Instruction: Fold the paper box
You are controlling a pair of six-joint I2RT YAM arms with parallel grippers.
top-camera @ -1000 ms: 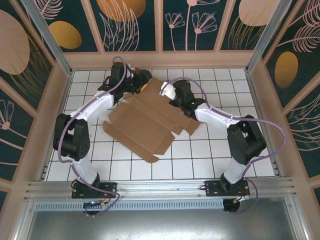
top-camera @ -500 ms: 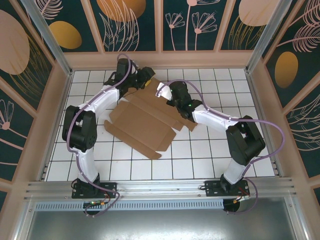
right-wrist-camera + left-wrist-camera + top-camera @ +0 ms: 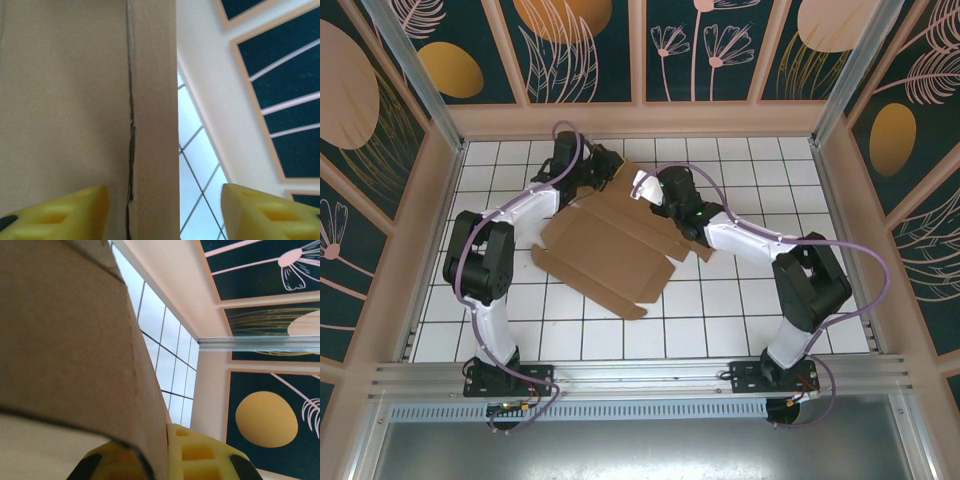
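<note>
Vs. half a sec earlier, the left gripper (image 3: 607,172) has closed: its yellow fingers (image 3: 200,455) are now clenched on the far-left edge of the paper box (image 3: 610,245), w/ the board's edge wedged between them in the left wrist view. The sheet has shifted slightly on the tiles. The right gripper (image 3: 648,185), pinched a sec ago, has released; in the right wrist view its jaws stand wide apart w/ a creased flap of the box (image 3: 75,100) between them and a clear gap on the right side.

The box lies unfolded at the far ctr of the table (image 3: 740,320), mostly flat, flaps and slots splayed, its far edge lifted between the two grippers.

Surface: white square tiles w/ dark grout. Room: pink-framed wall panels (image 3: 580,40) in dark teal w/ gold discs and line-drawn plants on three sides; a metal rail (image 3: 640,378) along the near edge carries the arm bases.

Count: 1 cardboard sheet, 2 arms, 2 grippers.
</note>
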